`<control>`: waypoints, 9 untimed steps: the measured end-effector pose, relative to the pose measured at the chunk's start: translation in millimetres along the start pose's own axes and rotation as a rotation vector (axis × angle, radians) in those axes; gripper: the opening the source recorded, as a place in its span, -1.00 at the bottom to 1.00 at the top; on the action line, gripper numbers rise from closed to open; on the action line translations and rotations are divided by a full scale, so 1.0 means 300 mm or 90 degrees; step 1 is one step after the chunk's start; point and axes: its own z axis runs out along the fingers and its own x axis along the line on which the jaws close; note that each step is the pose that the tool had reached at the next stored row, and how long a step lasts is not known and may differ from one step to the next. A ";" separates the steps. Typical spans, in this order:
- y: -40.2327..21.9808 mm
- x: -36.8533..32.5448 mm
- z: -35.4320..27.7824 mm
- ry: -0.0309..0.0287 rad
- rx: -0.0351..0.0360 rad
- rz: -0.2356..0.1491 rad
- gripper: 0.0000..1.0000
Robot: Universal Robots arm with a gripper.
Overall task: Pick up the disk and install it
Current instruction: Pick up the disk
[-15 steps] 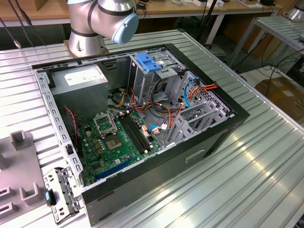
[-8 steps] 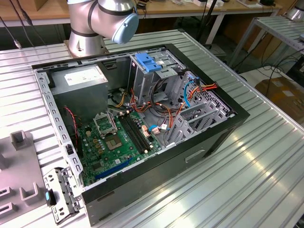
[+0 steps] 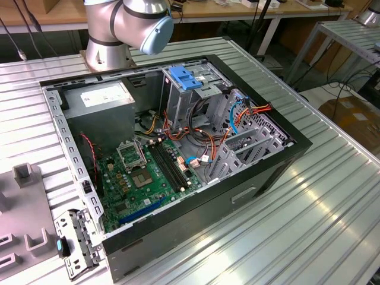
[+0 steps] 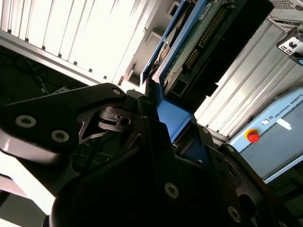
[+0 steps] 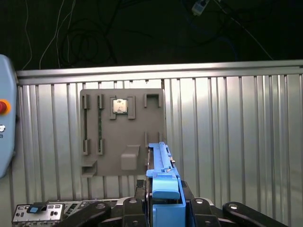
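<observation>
The gripper (image 5: 165,201) is clamped on the disk (image 5: 158,163), its black fingers (image 4: 142,118) pressing the light blue carrier rails. The drive juts edge-on from the jaws, and its green circuit-board side shows in the second wrist view. Past the disk's tip in the first wrist view, a grey fixture plate (image 5: 123,142) holding a processor chip (image 5: 119,106) lies on the ribbed metal table (image 5: 227,132). In the exterior view the open computer case (image 3: 261,178) sits on that table, its drive cage (image 3: 178,104) capped by a blue bracket (image 3: 186,78) near the arm's base (image 3: 107,56).
</observation>
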 end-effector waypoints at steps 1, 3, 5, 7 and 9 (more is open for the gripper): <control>-0.003 0.000 0.000 0.0000 0.0000 0.000 -0.25; -0.007 0.000 0.000 0.0000 0.0000 0.000 -0.25; -0.012 -0.001 0.000 0.0000 0.0000 0.000 -0.25; -0.018 -0.001 0.000 0.0000 0.0000 0.000 -0.25; -0.024 -0.001 0.000 0.0000 0.0000 0.000 -0.25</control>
